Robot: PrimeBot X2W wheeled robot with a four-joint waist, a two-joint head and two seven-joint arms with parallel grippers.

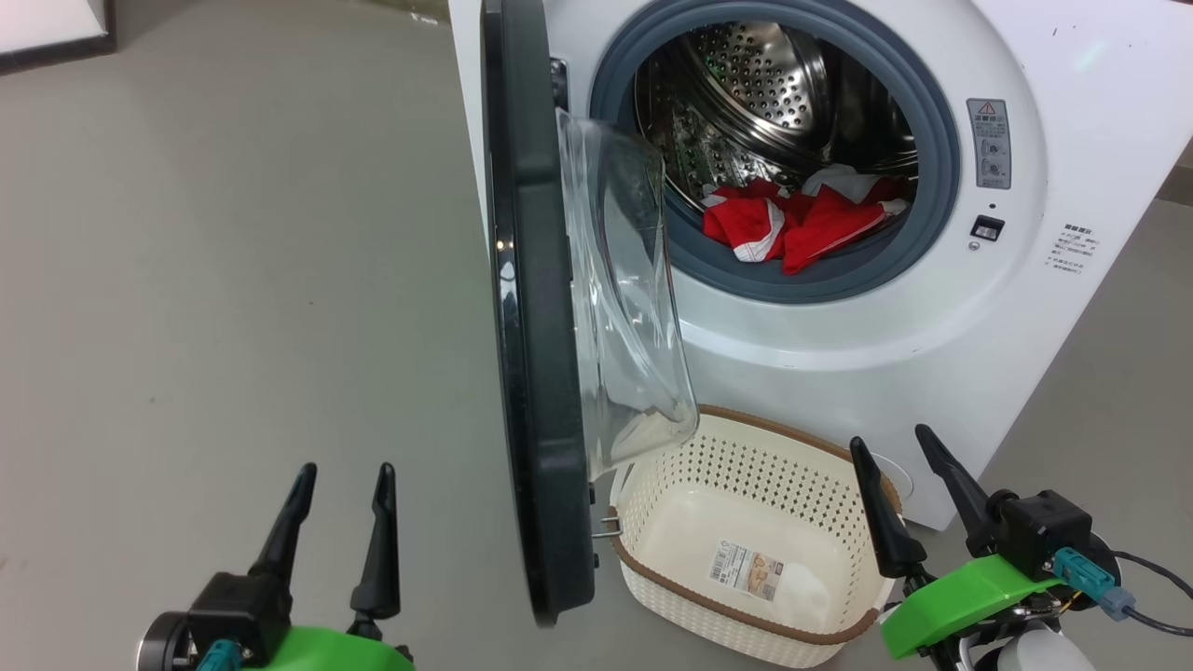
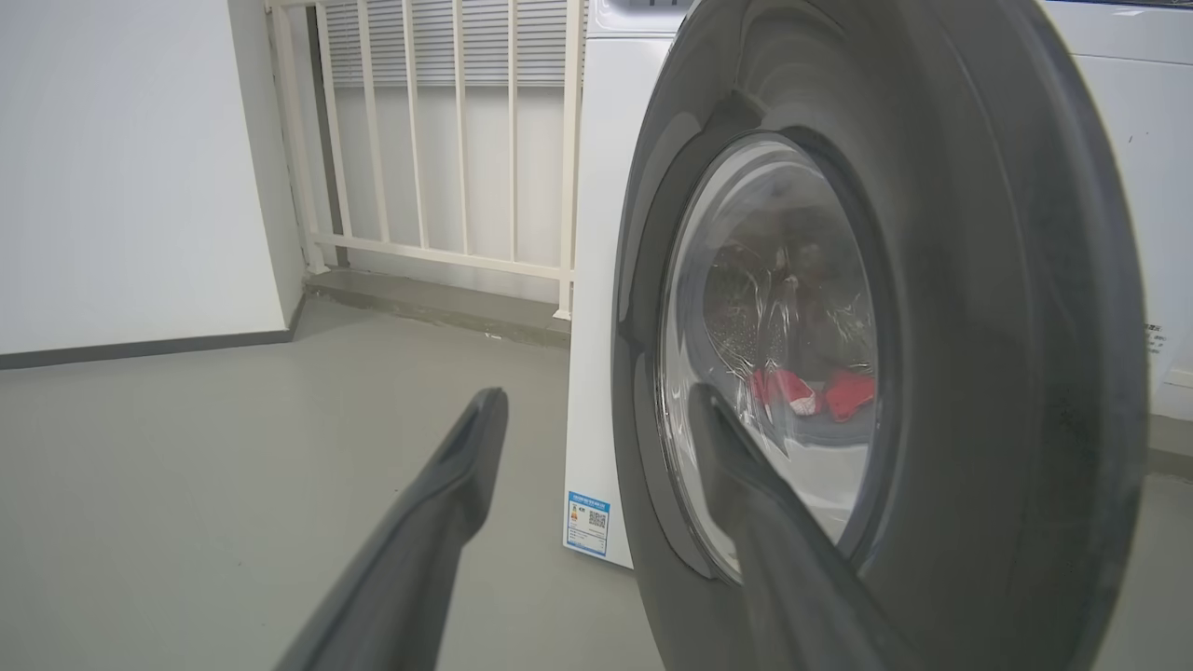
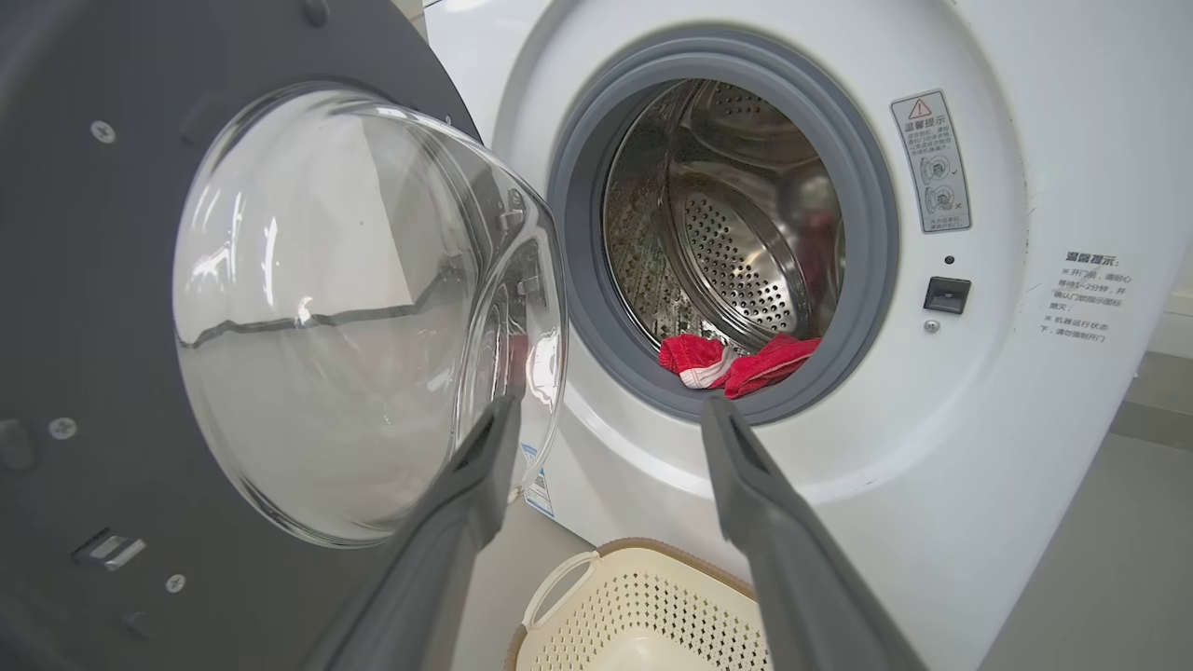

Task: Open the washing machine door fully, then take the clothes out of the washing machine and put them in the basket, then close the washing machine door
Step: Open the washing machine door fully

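Washing machine door (image 1: pixel 536 373) edge-on centre frame, not fully open, overhanging basket (image 1: pixel 671 485); clothes (image 1: pixel 802 224) in drum (image 1: pixel 746 84), upper right. Left gripper (image 1: pixel 347 471), right gripper (image 1: pixel 889 436): fingers apart, empty. Risk: door fouling reach, garments missing basket.

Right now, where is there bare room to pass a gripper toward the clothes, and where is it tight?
Free: the drum mouth above the clothes, inside the gasket; the basket's bottom; the floor left of the door. Tight: where the door's glass bowl crowds the basket's rim.
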